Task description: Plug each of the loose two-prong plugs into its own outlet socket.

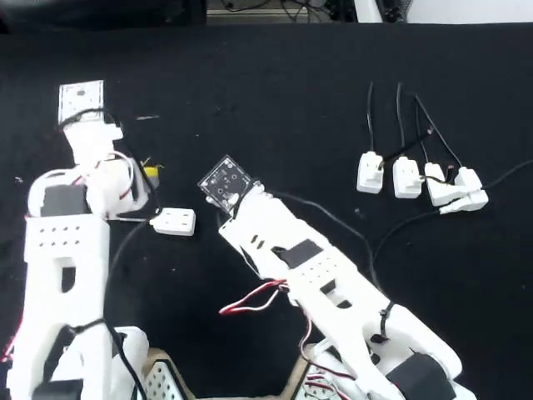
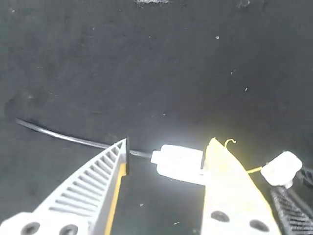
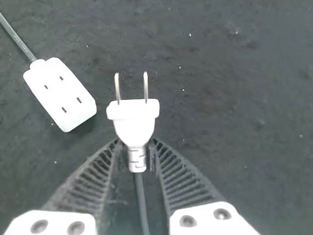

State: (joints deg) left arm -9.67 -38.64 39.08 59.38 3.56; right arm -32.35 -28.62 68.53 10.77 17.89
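Two prongs [image 3: 131, 88] stick straight out from the plug [image 3: 133, 117], away from the right gripper [image 3: 136, 147]. The plug's long axis runs in line with that gripper, and its black cord [image 3: 141, 205] trails back between the fingers. The right gripper is clamped on the plug's ribbed neck, just behind the white body.

Just beside the plug, not touching it, the socket [image 3: 59, 93] lies flat on the black table [image 3: 234, 73]. Its slots face up and its long axis sits at a slant to the plug's.

From above, the socket [image 1: 173, 221] sits between the two arms, long axis across the table, with its cord running off under the left arm.

The left gripper [image 2: 168, 143] has its fingers spread apart. The socket [image 2: 178, 161] lies between them, close against the yellow finger [image 2: 222, 176] and clear of the other.

Well off to the right lies a row of white cord ends [image 1: 406, 177].
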